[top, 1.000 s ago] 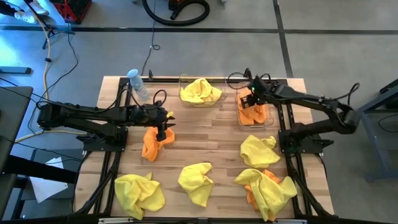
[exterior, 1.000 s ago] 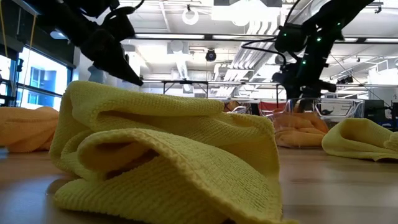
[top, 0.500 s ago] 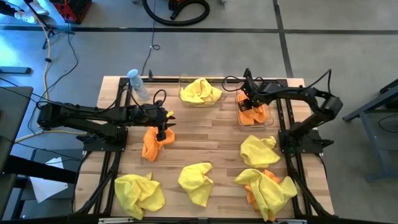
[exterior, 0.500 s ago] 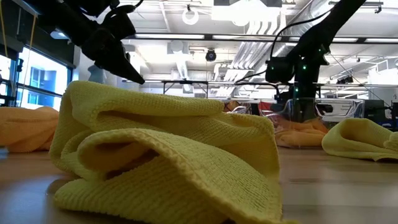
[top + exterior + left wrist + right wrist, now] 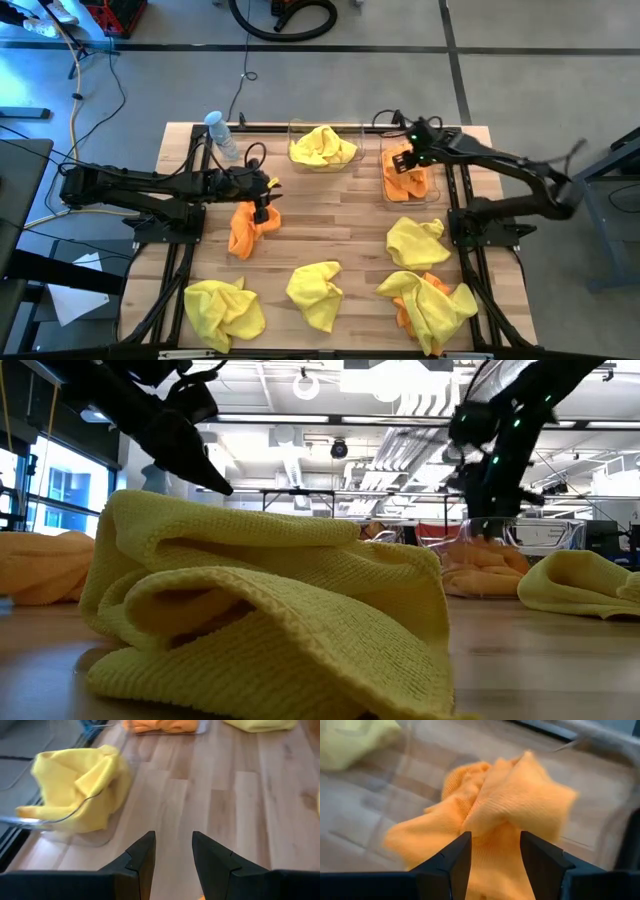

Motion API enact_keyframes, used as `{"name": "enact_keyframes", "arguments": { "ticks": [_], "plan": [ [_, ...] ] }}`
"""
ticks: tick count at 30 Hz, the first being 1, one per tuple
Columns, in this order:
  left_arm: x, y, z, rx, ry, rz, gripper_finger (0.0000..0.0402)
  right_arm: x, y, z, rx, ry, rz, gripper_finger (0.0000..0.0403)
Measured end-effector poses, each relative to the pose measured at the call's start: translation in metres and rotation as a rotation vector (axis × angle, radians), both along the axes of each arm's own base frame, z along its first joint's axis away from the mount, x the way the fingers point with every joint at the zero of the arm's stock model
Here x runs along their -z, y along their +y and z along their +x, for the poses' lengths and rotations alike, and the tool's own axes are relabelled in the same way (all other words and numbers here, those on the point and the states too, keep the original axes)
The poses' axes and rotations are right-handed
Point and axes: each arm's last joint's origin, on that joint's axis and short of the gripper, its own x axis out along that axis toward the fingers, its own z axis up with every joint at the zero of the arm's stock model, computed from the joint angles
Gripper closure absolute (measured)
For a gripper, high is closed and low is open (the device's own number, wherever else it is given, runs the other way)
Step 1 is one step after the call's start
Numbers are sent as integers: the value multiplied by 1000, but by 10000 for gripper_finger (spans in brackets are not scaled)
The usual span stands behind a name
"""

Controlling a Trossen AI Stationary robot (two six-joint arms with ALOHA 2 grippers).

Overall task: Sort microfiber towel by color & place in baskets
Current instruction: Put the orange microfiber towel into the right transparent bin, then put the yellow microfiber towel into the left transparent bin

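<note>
Two clear baskets stand at the table's far side. The left basket [image 5: 293, 130] holds a yellow towel [image 5: 322, 147]; the right basket [image 5: 438, 186] holds an orange towel [image 5: 404, 184]. My right gripper [image 5: 408, 160] hangs open just above that orange towel [image 5: 510, 805], its fingers pointing down at it. Another orange towel [image 5: 244, 230] lies rumpled on the wood left of centre, and my left gripper [image 5: 263, 207] stands open over its far end, nothing between its fingers [image 5: 172, 852]. Several yellow towels [image 5: 315, 293] lie along the near half.
A clear bottle with a pale blue cap [image 5: 221, 134] stands at the far left corner. At the near right, a yellow towel [image 5: 440, 305] lies on top of an orange one. Bare wood shows in the middle between the baskets and the near towels.
My right gripper dipped toward the orange towel in the right basket while its arm folded in. It has since risen a little as the arm stretched out again. The towels lie as before.
</note>
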Motion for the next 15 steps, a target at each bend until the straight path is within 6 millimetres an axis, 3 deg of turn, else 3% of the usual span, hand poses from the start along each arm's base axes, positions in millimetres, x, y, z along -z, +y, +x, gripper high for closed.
{"name": "enact_keyframes", "arguments": {
  "ticks": [8,15],
  "plan": [
    [2,-1,1,-57,-13,-60,287,-35,48,-19,-110,-129,-92,240],
    [5,-4,3,-81,-21,-111,287,-9,104,-32,-246,-315,-94,240]
  ]
}}
